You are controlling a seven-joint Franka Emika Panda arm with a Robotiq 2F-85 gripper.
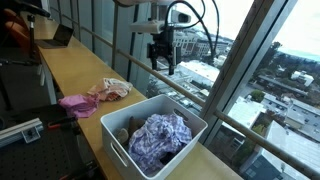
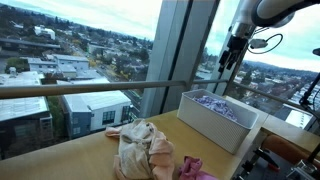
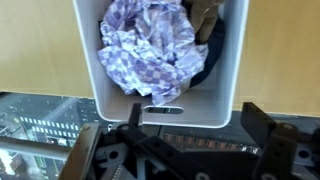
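My gripper point(image 1: 162, 62) hangs open and empty, high above the wooden counter near the window, beyond the white bin point(image 1: 118, 135). It also shows in an exterior view point(image 2: 228, 58) above the bin point(image 2: 215, 125). In the wrist view my two fingers point(image 3: 190, 122) are spread wide, with the bin's handle end point(image 3: 160, 108) just above them. The bin holds a crumpled purple-and-white patterned cloth point(image 3: 148, 48) and some darker clothes point(image 3: 208, 30). Nothing is between the fingers.
On the wooden counter point(image 1: 75, 75) lie a cream and pink cloth point(image 1: 110, 89) and a magenta cloth point(image 1: 76, 103); these show in an exterior view too point(image 2: 140, 150). A window rail point(image 2: 90, 88) runs along the counter's edge. A laptop point(image 1: 55, 38) stands at the far end.
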